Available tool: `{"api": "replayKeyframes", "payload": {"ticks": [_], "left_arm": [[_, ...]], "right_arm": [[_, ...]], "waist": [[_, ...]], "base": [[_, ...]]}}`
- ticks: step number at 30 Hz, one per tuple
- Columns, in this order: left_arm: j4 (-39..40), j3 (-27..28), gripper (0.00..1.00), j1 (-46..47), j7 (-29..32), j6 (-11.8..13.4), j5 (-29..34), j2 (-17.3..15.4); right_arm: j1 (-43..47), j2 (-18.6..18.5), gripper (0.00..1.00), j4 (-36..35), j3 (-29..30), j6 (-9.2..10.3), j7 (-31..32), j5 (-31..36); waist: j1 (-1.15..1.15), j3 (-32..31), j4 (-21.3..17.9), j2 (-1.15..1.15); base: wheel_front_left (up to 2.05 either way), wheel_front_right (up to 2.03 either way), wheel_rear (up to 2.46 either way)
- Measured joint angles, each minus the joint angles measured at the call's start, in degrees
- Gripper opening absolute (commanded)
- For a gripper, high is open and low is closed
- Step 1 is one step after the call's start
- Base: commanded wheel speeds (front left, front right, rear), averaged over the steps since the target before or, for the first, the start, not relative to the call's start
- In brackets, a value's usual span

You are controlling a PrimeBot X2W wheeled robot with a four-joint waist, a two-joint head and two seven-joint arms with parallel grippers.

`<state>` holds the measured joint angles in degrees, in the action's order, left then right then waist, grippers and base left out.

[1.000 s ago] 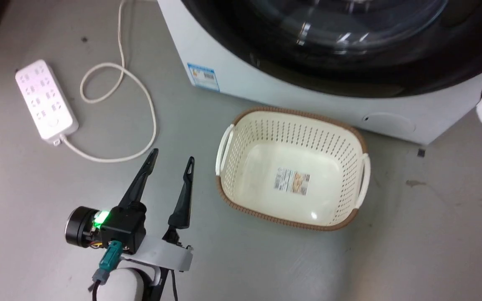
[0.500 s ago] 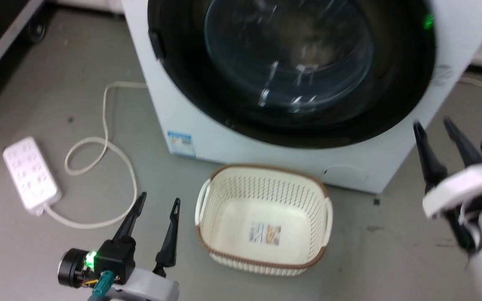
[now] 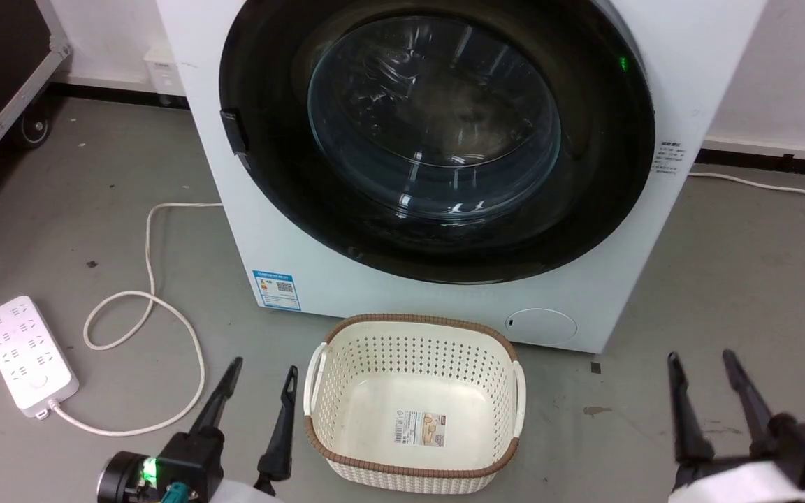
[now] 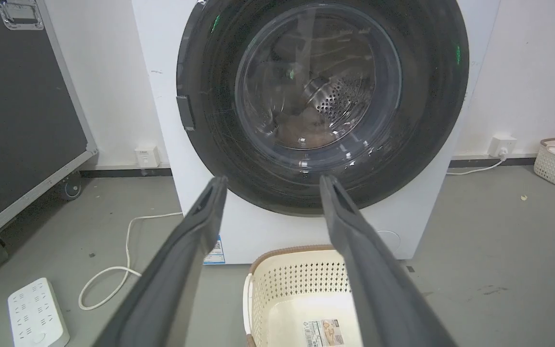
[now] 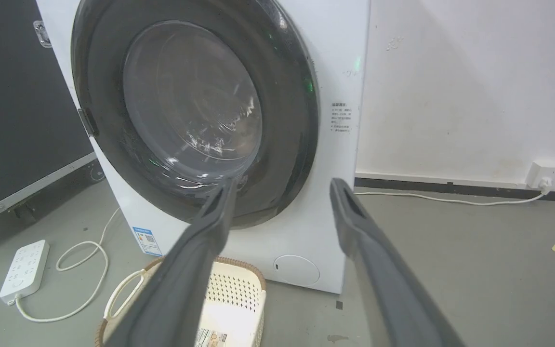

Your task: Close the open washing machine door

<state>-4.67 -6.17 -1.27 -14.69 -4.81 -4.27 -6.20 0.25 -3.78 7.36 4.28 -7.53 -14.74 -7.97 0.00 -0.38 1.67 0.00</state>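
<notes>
Bright even light; glare streaks on washing machine door [image 3: 437, 126]; soft shadows

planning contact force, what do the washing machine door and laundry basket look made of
Washing machine door: bulging clear centre looks like glass, glossy with sharp highlights; black surround likely glossy plastic, not certain.
Laundry basket: cream perforated walls look like moulded plastic, slight sheen; brown rim has a woven texture, probably plastic too.

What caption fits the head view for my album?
Washing machine door looks shut, laundry basket in front, left gripper and right gripper open.
</notes>
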Motion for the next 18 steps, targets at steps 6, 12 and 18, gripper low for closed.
{"api": "replayKeyframes", "payload": {"ticks": [6,12,18], "left_arm": [[-0.92,0.35,1.00,-0.62,0.00,-0.19,-0.47,0.35],[-1.33,0.82,1.00,-0.61,0.00,-0.15,-0.45,0.58],[-1.59,0.78,0.00,-0.60,0.05,-0.18,-0.46,1.00]], "right_arm": [[3.08,0.60,1.00,-1.54,-1.56,0.00,0.00,2.44],[3.17,0.64,1.00,-1.55,-1.88,0.00,0.00,1.27],[3.31,0.64,0.00,-1.43,-1.97,0.00,0.03,0.87]], "waist": [[0.00,-0.09,0.06,0.00],[0.00,-0.08,0.35,0.00],[0.00,-0.07,0.50,0.00]], "base": [[0.00,0.00,0.00],[0.00,0.00,0.00],[0.00,0.00,0.00]]}}
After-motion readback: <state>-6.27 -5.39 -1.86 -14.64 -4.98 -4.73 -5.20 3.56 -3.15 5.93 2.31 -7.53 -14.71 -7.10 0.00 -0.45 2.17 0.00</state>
